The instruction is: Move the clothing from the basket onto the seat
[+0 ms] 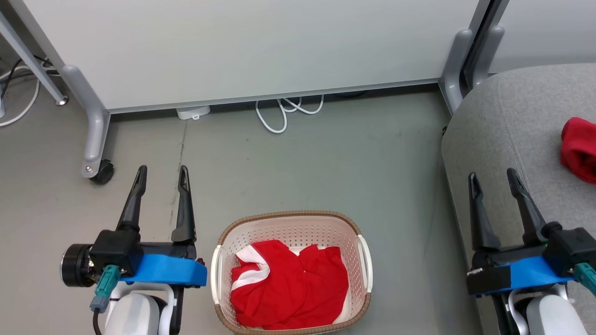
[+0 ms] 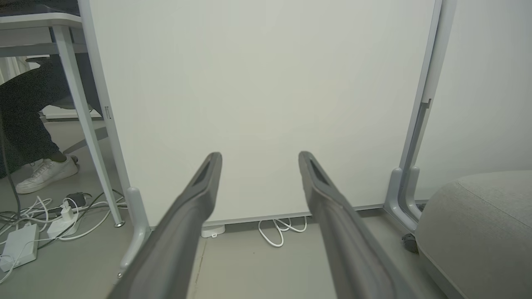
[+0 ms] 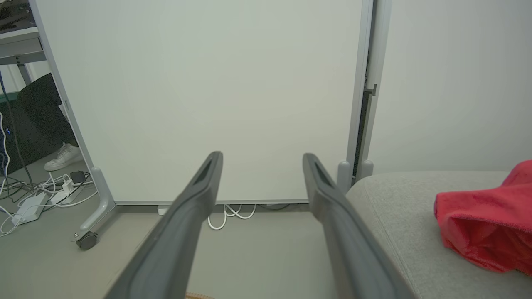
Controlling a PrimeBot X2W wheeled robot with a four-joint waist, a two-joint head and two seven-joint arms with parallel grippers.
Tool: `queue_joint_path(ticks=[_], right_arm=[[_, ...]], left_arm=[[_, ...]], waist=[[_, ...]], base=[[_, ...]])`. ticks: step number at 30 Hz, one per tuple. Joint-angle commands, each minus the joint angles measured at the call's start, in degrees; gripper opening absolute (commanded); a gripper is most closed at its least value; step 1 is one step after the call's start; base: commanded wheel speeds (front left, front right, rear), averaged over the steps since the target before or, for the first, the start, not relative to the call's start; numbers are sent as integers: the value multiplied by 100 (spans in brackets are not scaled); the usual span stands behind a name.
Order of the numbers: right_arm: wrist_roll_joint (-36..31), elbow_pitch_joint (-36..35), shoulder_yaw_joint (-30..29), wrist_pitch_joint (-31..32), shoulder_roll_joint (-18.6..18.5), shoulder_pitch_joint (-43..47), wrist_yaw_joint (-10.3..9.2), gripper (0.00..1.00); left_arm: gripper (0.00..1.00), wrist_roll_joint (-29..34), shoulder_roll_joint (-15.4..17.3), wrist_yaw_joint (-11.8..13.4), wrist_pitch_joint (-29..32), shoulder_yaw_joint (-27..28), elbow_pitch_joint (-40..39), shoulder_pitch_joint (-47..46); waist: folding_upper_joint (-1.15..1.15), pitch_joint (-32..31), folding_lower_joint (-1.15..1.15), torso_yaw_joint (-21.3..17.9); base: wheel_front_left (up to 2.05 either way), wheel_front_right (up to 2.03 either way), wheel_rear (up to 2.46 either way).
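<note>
Basket: the basket (image 1: pixel 288 215) stands on the floor (image 1: pixel 326 163) low in the middle of the head view, between the two grippers; its near rim lies close to that view's bottom edge
Clothing: a red heap (image 1: pixel 293 288) with a white panel lies inside the basket, toward its near end; another red piece (image 1: pixel 579 149) (image 3: pixel 482 220) lies on the seat at the head view's right edge
Seat: the seat (image 1: pixel 503 130) (image 2: pixel 478 224) (image 3: pixel 399 207) is right of the basket; a strip of bare floor runs between its rounded edge and the basket's right handle
Left gripper: the left gripper (image 1: pixel 162 170) (image 2: pixel 259 155) is just left of the basket; jaws wide apart, holding nothing
Right gripper: the right gripper (image 1: pixel 492 173) (image 3: pixel 262 155) is over the seat's left edge; jaws wide apart, empty; the red piece is to its right, apart from it
Open room: bare floor from the basket's far rim to the partition (image 1: pixel 242 46); a white cable (image 1: pixel 284 111) loops at its foot; a castor leg (image 1: pixel 95 139) stands ahead of the left gripper
</note>
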Motion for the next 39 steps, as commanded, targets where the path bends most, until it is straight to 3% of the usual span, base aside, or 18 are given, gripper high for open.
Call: queue_joint_path(ticks=[1,21,30,39], right_arm=[[4,34,-5,-20,11,130,1,100],[56,163,73,-20,60,255,1,100],[51,82,131,-20,61,-26,1,100],[35,-179,104,-20,60,-534,1,100]], left_arm=[[100,15,-14,-38,-15,53,35,69],[100,6,-56,-132,-15,-18,228,94],[100,317,-11,-299,-15,-545,616,-542],[100,535,379,-337,-14,-1378,1613,-1674]], waist=[[0,-27,1,20],[0,-94,1,76],[0,206,1,-73],[0,1073,1,-480]], base=[[0,0,0],[0,0,0],[0,0,0],[0,0,0]])
